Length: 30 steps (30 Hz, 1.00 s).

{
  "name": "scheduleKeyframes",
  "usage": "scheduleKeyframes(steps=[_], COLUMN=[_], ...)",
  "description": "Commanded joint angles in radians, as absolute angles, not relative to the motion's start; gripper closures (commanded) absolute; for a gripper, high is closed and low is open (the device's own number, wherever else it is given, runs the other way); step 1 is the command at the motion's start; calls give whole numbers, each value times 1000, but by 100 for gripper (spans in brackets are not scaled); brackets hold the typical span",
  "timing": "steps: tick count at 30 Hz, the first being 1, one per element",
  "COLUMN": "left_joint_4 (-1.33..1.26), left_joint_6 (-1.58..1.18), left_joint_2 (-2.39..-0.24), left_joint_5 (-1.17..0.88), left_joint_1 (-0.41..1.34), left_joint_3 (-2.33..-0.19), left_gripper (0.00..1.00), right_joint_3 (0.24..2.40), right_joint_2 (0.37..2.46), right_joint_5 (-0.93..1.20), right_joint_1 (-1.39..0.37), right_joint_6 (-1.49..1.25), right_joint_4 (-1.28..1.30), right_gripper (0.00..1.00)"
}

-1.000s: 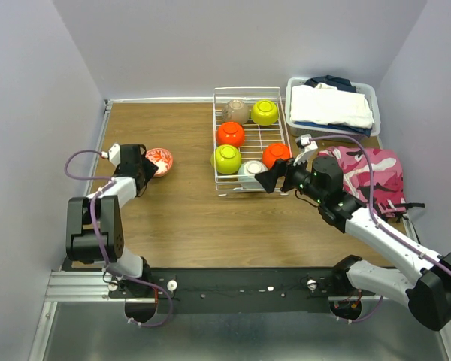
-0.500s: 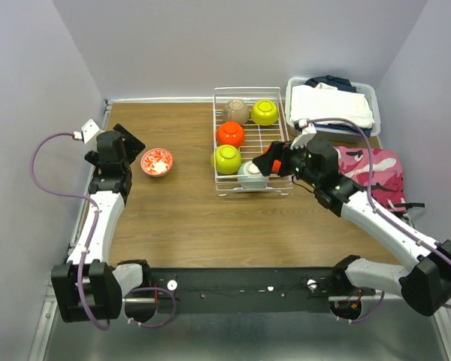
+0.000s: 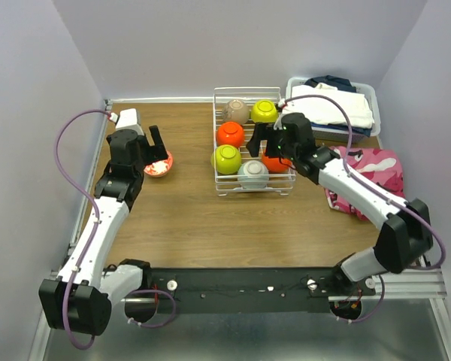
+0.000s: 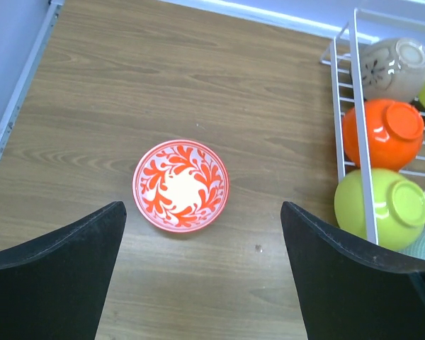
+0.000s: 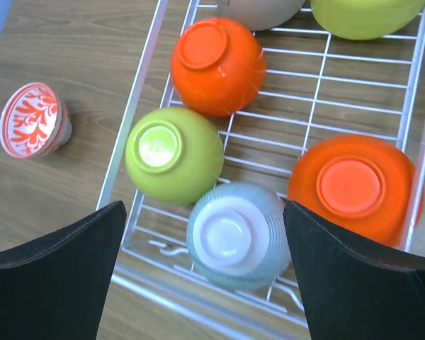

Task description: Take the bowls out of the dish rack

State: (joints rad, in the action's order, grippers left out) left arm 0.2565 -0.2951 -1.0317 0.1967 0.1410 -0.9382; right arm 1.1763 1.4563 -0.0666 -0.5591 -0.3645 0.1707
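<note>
Left arm (image 3: 98, 219) stretched forward, left gripper (image 3: 156, 144) pointing mostly forward, jaws wide apart, empty; right arm (image 3: 361, 192) angled inward, right gripper (image 3: 264, 147) likewise spread, empty.

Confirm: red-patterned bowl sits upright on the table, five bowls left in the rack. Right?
Six, not five: the top external view shows two orange bowls, two lime-green bowls, a pale blue bowl and a taupe bowl in the dish rack. The red-patterned bowl is upright on the table, as stated.
</note>
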Motion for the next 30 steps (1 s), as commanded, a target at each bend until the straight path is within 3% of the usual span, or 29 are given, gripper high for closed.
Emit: scheduleKeyframes(steps=[1, 20, 30], left_joint_4=[291, 285, 291], left_joint_6=[-242, -232, -236], left_joint_2=[-1009, -1015, -1014], left_joint_5=[173, 169, 175], left_joint_1=[164, 209, 213], left_joint_3=[-933, -925, -925], left_gripper=[1, 1, 1], right_joint_3=[1313, 1673, 1684], right_joint_2=[1577, 2084, 2200], right_joint_5=[-61, 265, 291], right_joint_1=[-548, -411, -397], right_joint_6=[-357, -571, -612], right_joint_4=[212, 97, 77], right_gripper=[0, 0, 1])
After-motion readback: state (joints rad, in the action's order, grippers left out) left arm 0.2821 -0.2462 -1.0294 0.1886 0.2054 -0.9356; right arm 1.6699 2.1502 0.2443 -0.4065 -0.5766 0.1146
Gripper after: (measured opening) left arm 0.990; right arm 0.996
